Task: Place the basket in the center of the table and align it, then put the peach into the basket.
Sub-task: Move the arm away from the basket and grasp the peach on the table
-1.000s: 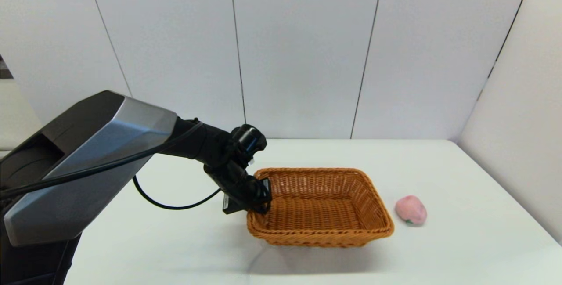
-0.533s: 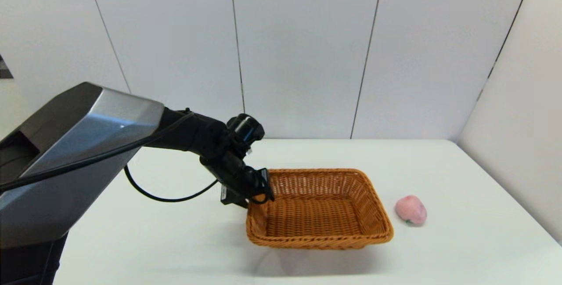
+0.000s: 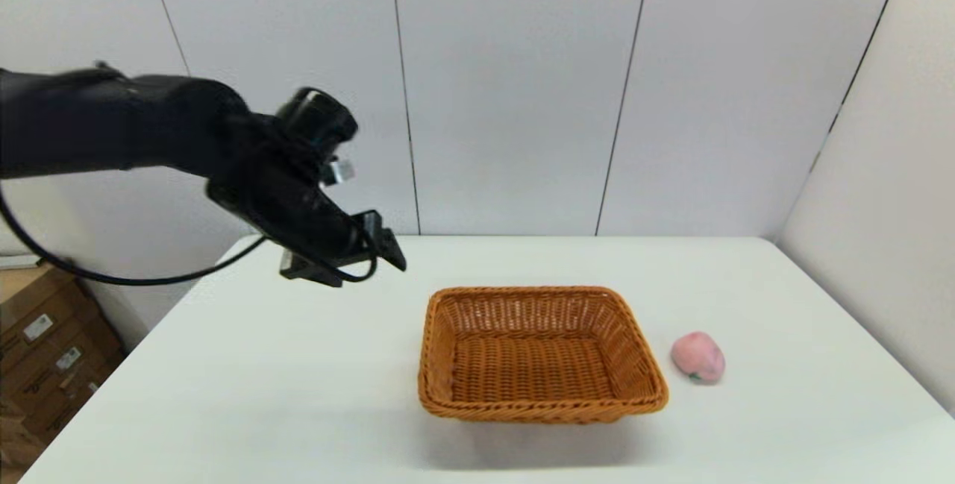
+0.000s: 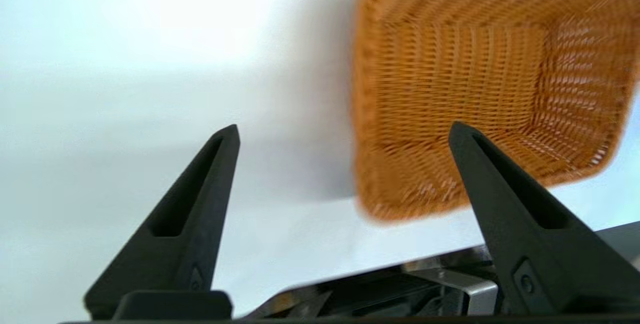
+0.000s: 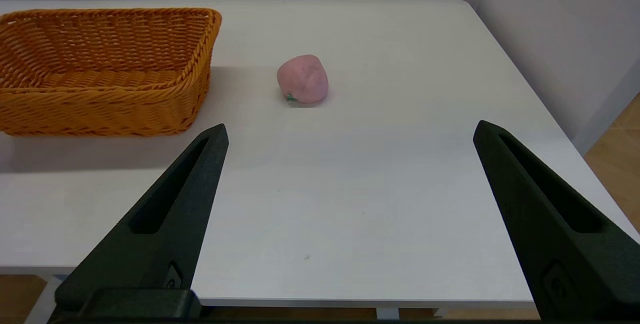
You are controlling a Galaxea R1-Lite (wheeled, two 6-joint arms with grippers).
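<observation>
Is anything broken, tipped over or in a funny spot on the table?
Nothing stands out. The orange-brown woven wicker basket sits flat and empty on the white table, with its weave whole. The small pale pink peach lies beside it, unhurt. The left claw hangs open above the table.

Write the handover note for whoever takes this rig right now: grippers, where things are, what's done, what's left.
Left gripper: open, empty, raised above the table to the left of the basket.
Right gripper: open, empty, raised above the near edge of the table, pointing at the peach.
Basket: upright, empty, about mid-table, sides roughly square to the table edges.
Peach: on the table just right of the basket, apart from it.
Done: basket placed and released.
Left: pick up the peach, probably with the right gripper, and set it in the basket.
</observation>
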